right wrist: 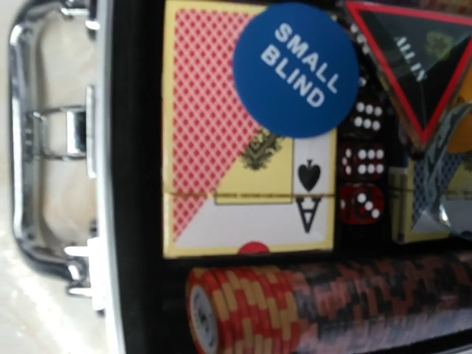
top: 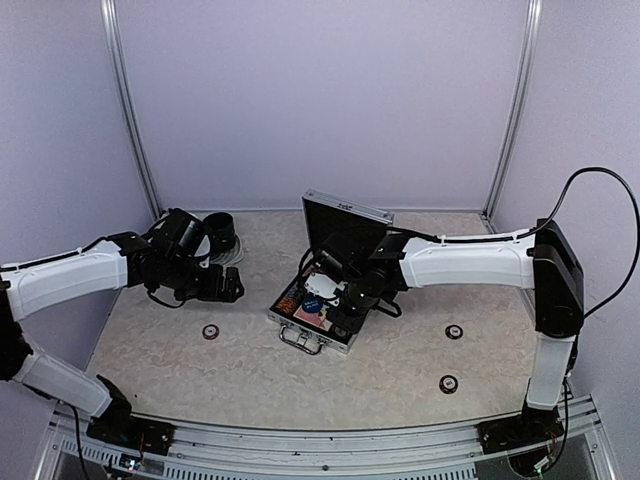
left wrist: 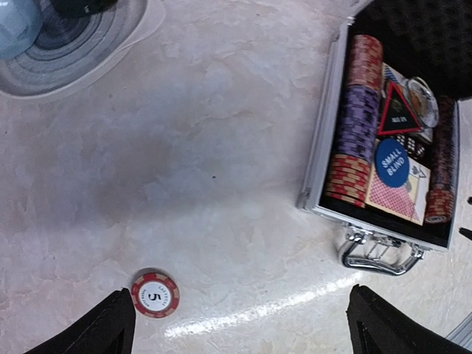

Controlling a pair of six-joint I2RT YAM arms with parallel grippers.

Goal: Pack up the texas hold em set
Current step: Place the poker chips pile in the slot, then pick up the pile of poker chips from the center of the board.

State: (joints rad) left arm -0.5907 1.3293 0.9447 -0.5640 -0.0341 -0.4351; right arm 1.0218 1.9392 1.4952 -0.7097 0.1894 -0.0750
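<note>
The silver case (top: 300,328) lies open mid-table with its lid (top: 345,225) up. In the right wrist view it holds a card deck (right wrist: 236,169), a blue "SMALL BLIND" button (right wrist: 296,70), a triangle marker (right wrist: 420,66), red dice (right wrist: 361,181) and a striped chip row (right wrist: 324,306). My right gripper (top: 335,305) hovers low over the case; its fingers do not show. My left gripper (left wrist: 240,332) is open and empty above the table, left of the case (left wrist: 317,177). A loose red "5" chip (left wrist: 155,294) lies by its left finger (left wrist: 96,332).
Two more loose chips lie right of the case, one further back (top: 454,331) and one nearer (top: 449,382). A dark-green mug (top: 222,232) and a light-blue mug (left wrist: 15,26) sit on a plate (left wrist: 74,44) at the back left. The case handle (left wrist: 380,251) faces the front.
</note>
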